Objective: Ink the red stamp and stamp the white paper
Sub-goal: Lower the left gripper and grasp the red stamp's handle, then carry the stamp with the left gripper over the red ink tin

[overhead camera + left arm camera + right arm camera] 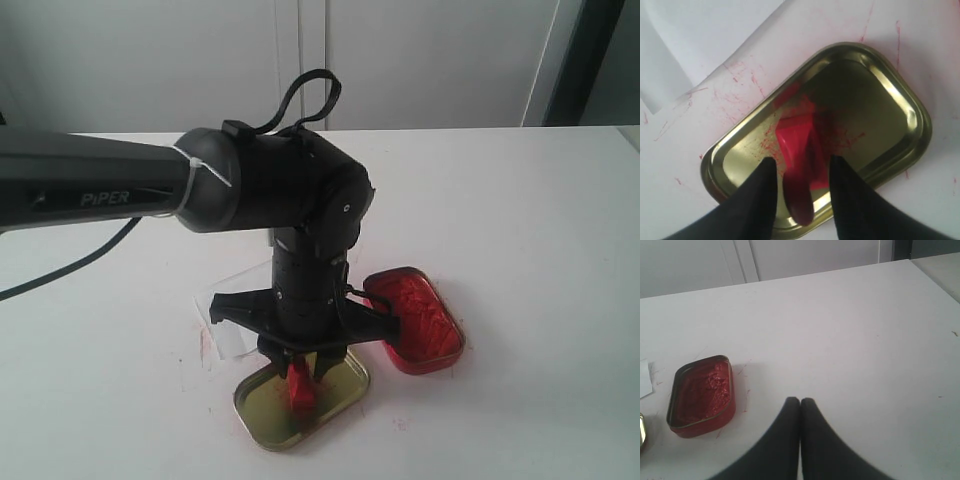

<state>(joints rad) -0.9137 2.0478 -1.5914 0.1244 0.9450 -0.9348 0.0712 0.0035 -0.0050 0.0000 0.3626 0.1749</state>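
Gold-coloured lid (pixel 890 100), smeared red inside, lay on the white worktop (pixel 520 200), and the red stamp (pixel 799 150) sat in it with its block base on the metal and its knob pointing up toward my left hand (pixel 802 159). That hand hung straight down over the lid. Its two dark fingers (pixel 757 200) stood apart, one on each side of the stamp. They were close to it, but as far as I could see they were not pinching it, so I read the hand as open and holding nothing.

In the exterior view, the white paper (pixel 225 320) lay flat just beyond the lid, partly hidden behind the hand. I could not tell whether paper and lid touched. No imprint showed on the part I could see. The tin (pixel 415 320) of red ink sat just beside the lid on its right. Thin red streaks marked the worktop around the lid.

My right hand (pixel 800 400) was well off to the side of the tin, fingers pressed together, empty, above bare worktop.
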